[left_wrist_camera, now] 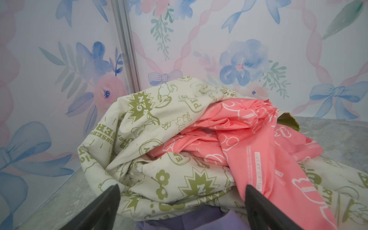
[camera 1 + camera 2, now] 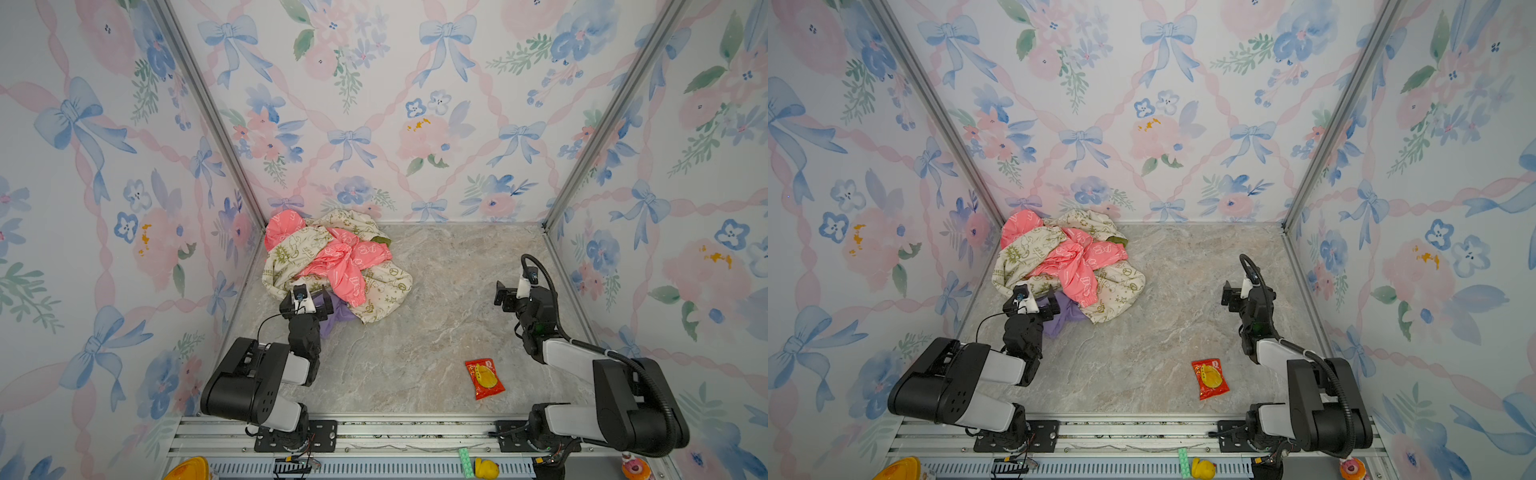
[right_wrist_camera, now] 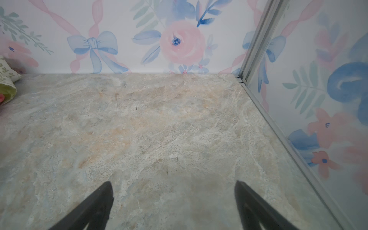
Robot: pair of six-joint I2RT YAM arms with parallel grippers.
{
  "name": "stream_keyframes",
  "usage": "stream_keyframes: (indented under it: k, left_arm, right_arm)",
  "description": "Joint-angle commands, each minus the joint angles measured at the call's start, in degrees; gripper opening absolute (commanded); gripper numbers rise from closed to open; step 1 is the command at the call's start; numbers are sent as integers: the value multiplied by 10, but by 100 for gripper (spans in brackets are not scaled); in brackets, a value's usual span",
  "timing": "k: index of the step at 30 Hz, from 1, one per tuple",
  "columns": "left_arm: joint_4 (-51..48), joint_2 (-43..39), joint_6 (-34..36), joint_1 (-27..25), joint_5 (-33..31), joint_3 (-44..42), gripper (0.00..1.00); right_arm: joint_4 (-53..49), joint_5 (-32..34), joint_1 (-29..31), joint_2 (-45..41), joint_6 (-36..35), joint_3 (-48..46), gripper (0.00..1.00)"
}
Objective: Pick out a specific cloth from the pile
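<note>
**A:** Where's the plain lavender soft-fabric cloth [image 2: 341,314]?

**B:** Peeking from under the near edge of the coral-pink and cream printed cloth pile [image 2: 332,257], at the left gripper [image 2: 308,306], which is spread wide and empty.

**A:** Advice?

**B:** Go low and pinch purple only, not cream. The right gripper [image 2: 505,296] hangs open too, well apart from the pile.

Three walls close in the cell, a back wall [image 2: 395,104], a left wall [image 2: 83,208] and a right wall [image 2: 685,187]. All are papered in a pale watercolour print of blue bows, pink ribbons, pink and blue flowers and green sprigs. Aluminium posts [image 2: 210,112] stand in the two back corners. The worktop [image 2: 436,299] has a matt, grey-beige marbled stone look. An aluminium rail [image 2: 415,436] runs along its near edge, with a slotted grey strip [image 2: 374,469] in front of that. The light is soft and even, and shadows are faint.
</note>
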Motion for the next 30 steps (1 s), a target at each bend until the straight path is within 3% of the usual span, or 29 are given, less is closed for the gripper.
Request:
stream_keyframes:
  k: [1, 7, 11, 17, 24, 30]
  left_arm:
    - [-77, -101, 10, -20, -27, -5, 98]
    - [-359, -339, -97, -45, -42, 41, 98]
    - [-484, -414, -184, -47, -47, 65, 98]
    - [-668, -388, -291, -47, -36, 124, 98]
    - [-675, -310, -377, -47, 19, 108, 98]
    - [-674, -260, -439, -47, 31, 89, 98]
  right_arm:
    - [-53, 23, 17, -49, 0, 4, 97]
    - [-117, -5, 64, -130, 4, 42, 97]
    - [-157, -67, 109, -153, 6, 80, 97]
    - [-199, -129, 198, -157, -2, 107, 97]
    - [-227, -154, 289, -154, -4, 98, 97]
    - [-149, -110, 353, -144, -2, 40, 97]
